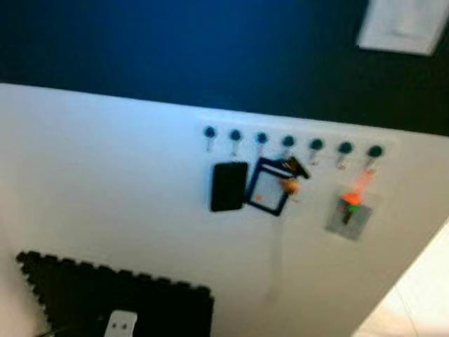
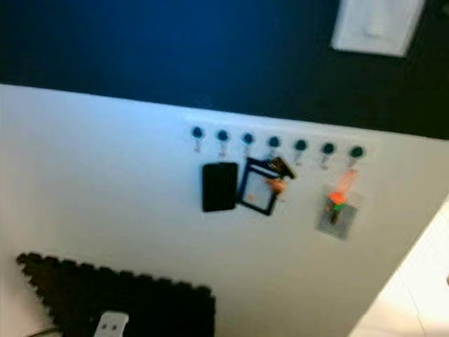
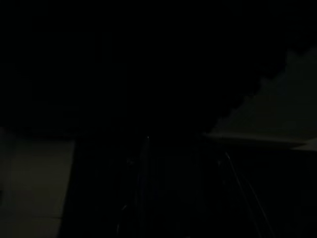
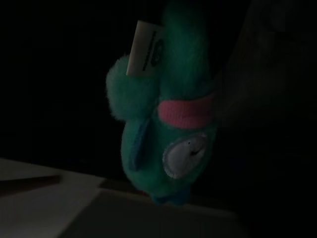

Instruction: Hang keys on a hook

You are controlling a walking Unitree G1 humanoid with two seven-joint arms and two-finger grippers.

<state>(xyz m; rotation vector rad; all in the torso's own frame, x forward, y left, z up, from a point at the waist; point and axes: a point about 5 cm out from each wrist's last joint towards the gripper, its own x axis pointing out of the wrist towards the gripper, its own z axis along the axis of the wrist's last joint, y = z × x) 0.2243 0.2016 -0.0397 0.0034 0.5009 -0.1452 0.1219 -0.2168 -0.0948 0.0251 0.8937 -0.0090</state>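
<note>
A row of several teal-knobbed hooks (image 1: 288, 142) runs along a white wall, seen blurred. Hanging from them are a black card (image 1: 229, 186), a black-framed badge (image 1: 266, 191) with a small orange fob (image 1: 290, 185), and a grey tag (image 1: 349, 214) on an orange strap. Two hooks (image 1: 330, 147) between the badge and the grey tag look bare. In the dim right wrist view a teal plush key charm (image 4: 171, 134) with a pink band and a white label dangles close to the camera, held up by my right gripper, whose fingers are lost in the dark. The left wrist view is nearly black.
The wall turns dark blue (image 1: 175, 42) above the hooks, with a white panel (image 1: 403, 24) at top right. A black foam mat (image 1: 119, 298) with a toothed edge lies low on the left, a small white object (image 1: 121, 324) on it. Pale floor (image 1: 421, 295) shows at the right.
</note>
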